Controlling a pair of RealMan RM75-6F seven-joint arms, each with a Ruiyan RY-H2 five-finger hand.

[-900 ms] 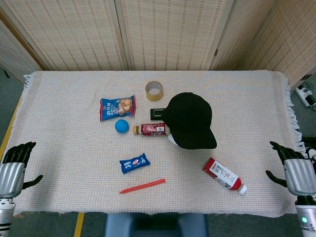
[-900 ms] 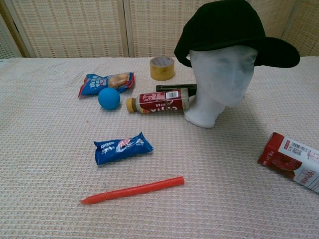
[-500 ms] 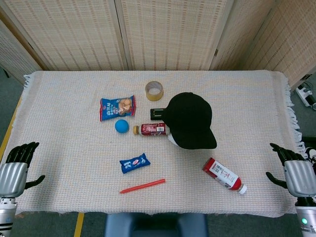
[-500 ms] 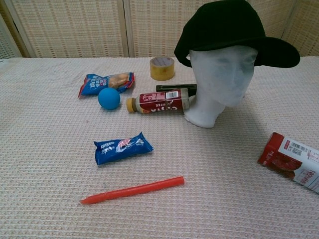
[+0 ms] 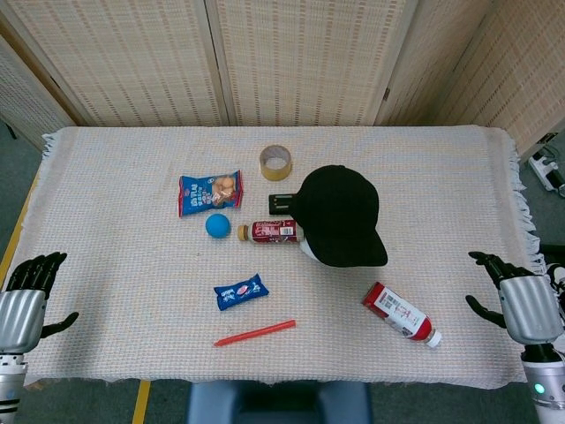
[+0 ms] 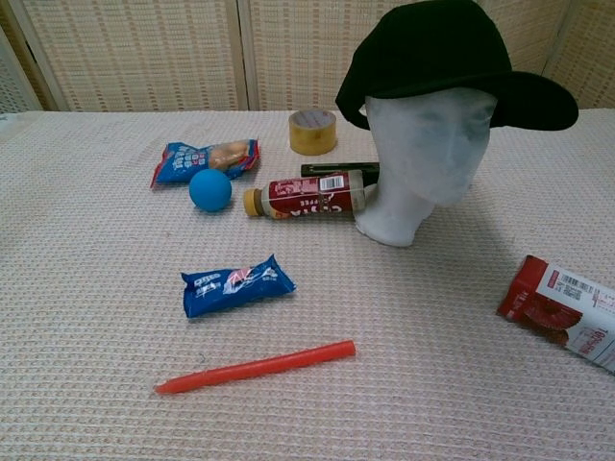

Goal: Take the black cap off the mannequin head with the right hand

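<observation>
Since a moment ago, the right hand (image 5: pixel 523 303) has crept a little toward the middle from the lower right corner, fingers spread and holding nothing, and the left hand (image 5: pixel 25 300) waits open at the lower left. Farther back, near the middle, the black cap (image 6: pixel 444 56) sits on the white mannequin head (image 6: pixel 420 158), so the whole job is left to do.

Head view overhead, chest view low, near, sharing table (image 5: pixel 106 177)
</observation>
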